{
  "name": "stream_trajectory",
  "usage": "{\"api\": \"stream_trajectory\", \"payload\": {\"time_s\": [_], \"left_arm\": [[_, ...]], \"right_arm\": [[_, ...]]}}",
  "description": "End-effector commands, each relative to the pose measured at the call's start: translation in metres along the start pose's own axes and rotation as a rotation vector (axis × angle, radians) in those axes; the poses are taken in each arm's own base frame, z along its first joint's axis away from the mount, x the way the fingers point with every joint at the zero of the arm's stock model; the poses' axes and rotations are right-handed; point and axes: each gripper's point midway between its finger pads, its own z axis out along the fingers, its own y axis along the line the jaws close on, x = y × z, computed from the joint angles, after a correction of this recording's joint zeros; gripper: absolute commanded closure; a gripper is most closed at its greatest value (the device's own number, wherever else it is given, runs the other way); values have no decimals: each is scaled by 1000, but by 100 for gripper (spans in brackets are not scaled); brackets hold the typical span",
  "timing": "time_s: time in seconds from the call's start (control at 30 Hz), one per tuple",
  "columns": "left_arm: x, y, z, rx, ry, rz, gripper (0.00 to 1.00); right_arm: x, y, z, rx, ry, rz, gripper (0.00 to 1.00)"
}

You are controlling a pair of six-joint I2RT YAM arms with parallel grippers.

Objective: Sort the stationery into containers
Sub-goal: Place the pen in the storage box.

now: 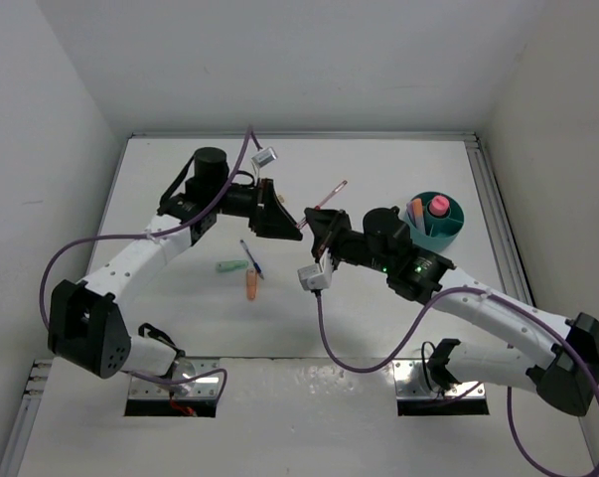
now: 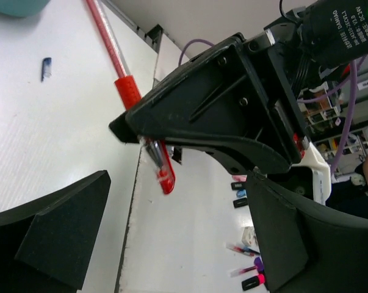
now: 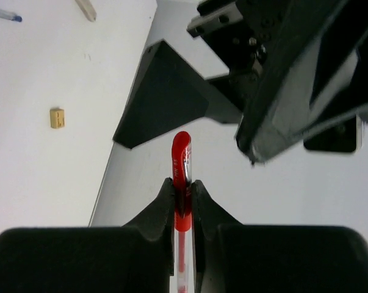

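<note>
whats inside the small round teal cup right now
Two items stand in the small round teal cup: a pink-red marker and an orange stub. The cup wall and those two hide its bottom, so anything lying lower cannot be seen.

From above and behind we overlook the table [image 1: 378, 164]; our 2 wrist cameras face each other closely, sharing the red-orange pen [image 3: 182, 159].

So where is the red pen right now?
In the top view the red pen is over the middle of the table, pinched in the right pincer, with the open left pincer just beside it.
</note>
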Motion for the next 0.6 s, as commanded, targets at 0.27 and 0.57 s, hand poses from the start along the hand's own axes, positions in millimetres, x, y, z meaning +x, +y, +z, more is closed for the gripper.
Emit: {"api": "stream_trajectory", "payload": {"time_s": [0.27, 0.57], "left_arm": [[-70, -13, -48, -92, -235, 214, 0], [-80, 4, -61, -151, -287, 233, 0]], "right_arm": [[90, -40, -74, 311, 296, 1054, 100], [162, 19, -143, 437, 288, 1573, 100]]}}
